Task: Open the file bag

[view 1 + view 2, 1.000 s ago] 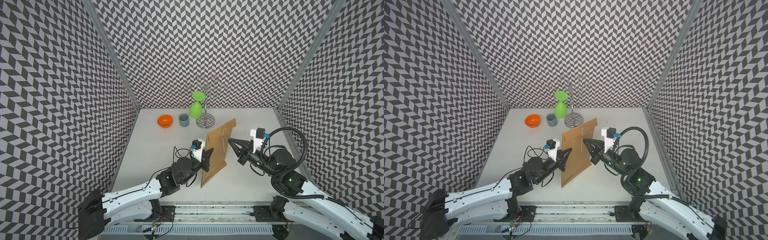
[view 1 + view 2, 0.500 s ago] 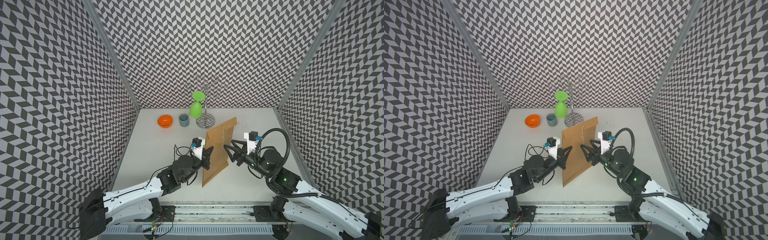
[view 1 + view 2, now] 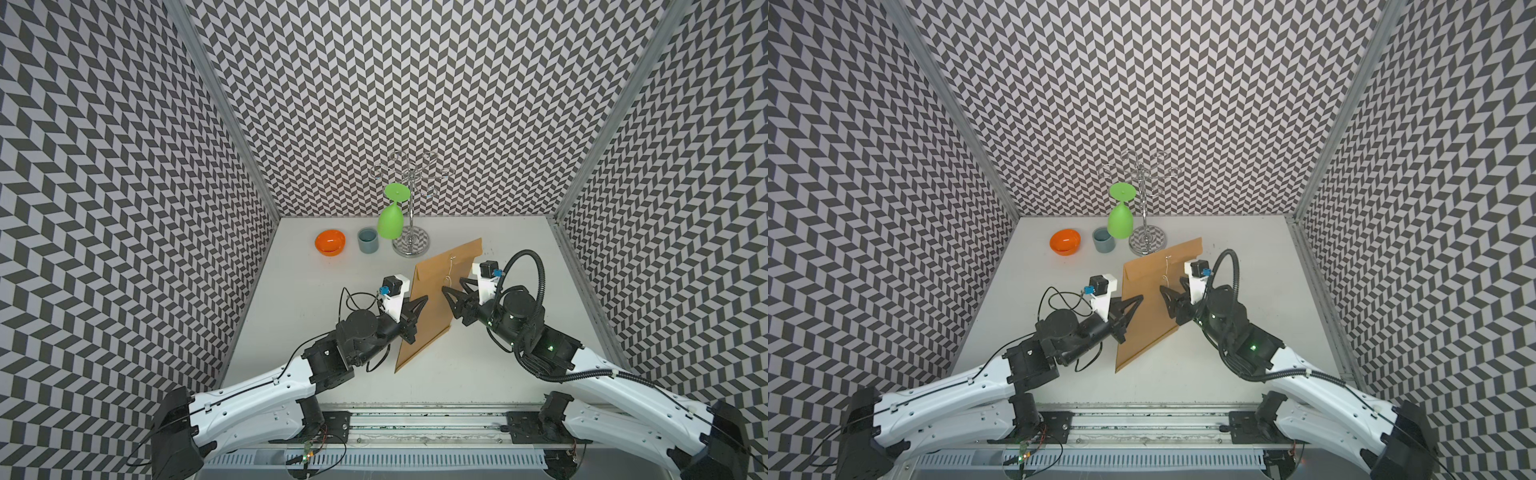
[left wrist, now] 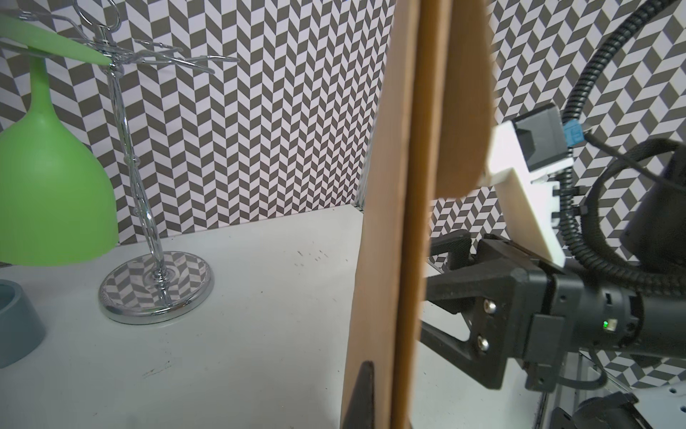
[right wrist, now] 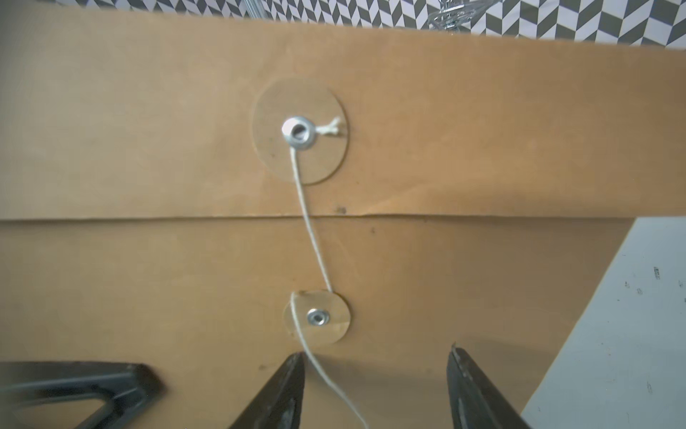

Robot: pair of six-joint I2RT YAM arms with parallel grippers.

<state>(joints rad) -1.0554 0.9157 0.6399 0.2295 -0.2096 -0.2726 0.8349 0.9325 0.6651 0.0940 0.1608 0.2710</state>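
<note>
One file bag (image 3: 432, 328), upright mid-frame; two clasps (image 5: 300, 132) (image 5: 317, 317), one string (image 5: 313, 241); left tool (image 3: 423, 300) clamps its edge; right tool (image 5: 375, 356) parted, empty.

Both top views look steeply down from high above the near edge, nearly alike, taking in the whole table (image 3: 478, 374); the left wrist camera faces the file bag (image 4: 382, 260) edge-on, close; the right wrist camera faces its flap side, closer still; all four share the file bag.

One each: file bag (image 3: 432, 324), bowl (image 3: 330, 242), cup (image 3: 368, 240), goblet (image 3: 390, 222), rack (image 3: 419, 248).
</note>
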